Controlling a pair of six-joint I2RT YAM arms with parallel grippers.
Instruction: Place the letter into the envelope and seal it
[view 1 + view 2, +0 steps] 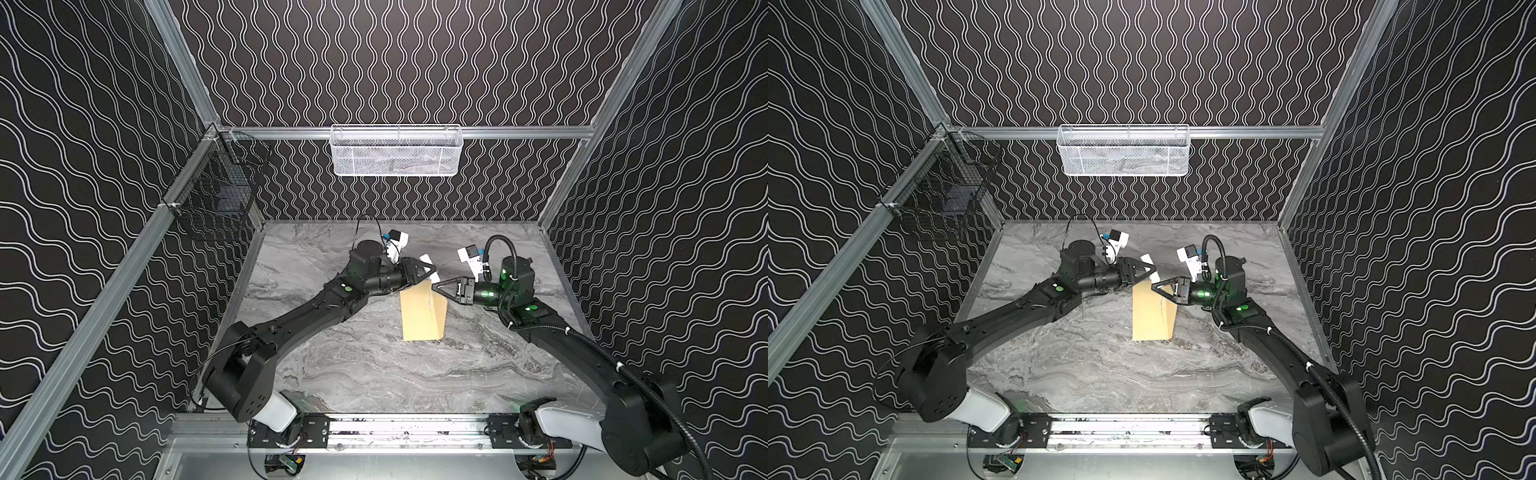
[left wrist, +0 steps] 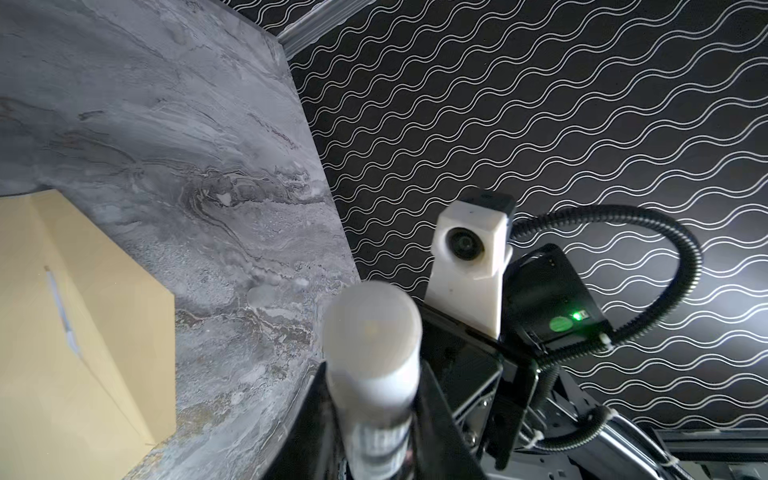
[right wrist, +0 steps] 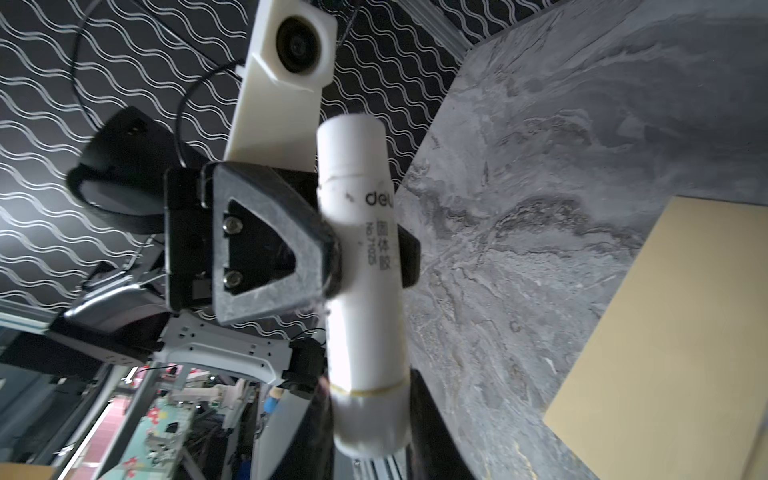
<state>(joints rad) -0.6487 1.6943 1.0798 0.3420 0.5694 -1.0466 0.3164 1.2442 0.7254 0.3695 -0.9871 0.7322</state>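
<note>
The tan envelope lies on the marble table in both top views, its flap on the right side along a lengthwise fold. It also shows in the left wrist view and the right wrist view. A thin white sliver runs along the fold; I cannot tell whether it is the letter, which is otherwise hidden. Above the envelope's far end, a white glue-stick tube is held between both arms. My left gripper is shut on its middle. My right gripper is shut on its capped end.
A white mesh basket hangs on the back wall and a black wire basket on the left wall. The grey marble table is bounded by patterned walls on three sides and a metal rail in front.
</note>
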